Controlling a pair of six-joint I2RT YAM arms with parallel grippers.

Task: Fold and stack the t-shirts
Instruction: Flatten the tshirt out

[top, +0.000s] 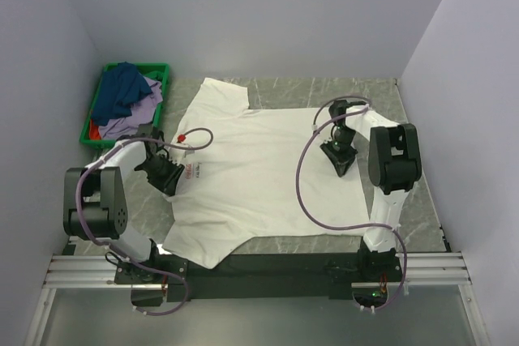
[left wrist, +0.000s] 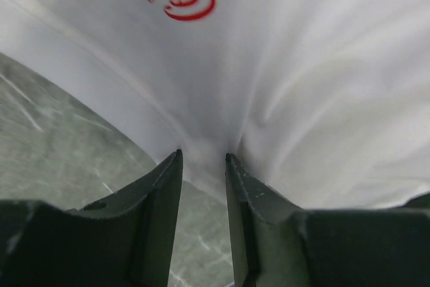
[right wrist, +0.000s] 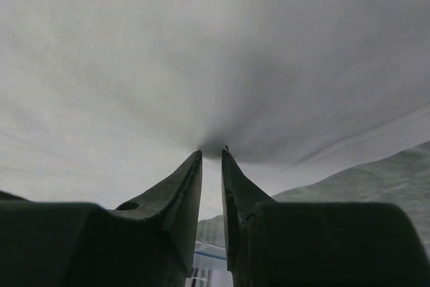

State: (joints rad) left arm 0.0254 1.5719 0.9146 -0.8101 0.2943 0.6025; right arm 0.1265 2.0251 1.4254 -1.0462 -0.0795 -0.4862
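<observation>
Currently left gripper (left wrist: 203, 157) and right gripper (right wrist: 211, 153) each hover empty over the large white cloth t-shirt (top: 259, 176) at opposite edges, ready to fold.

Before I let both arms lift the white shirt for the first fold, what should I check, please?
1. Left gripper pinches the white t-shirt edge: not ok, its fingers are part open and empty.
2. Right gripper pinches the opposite edge: not ok, it is empty too.
3. Both cloth layers caught: cannot tell.
4. Shirt spread flat: ok, only slight wrinkles.
5. Purple cable clear of the cloth: not ok, it loops over the shirt's right side.
6. Other shirts out of the way: ok, in the green crate.
</observation>
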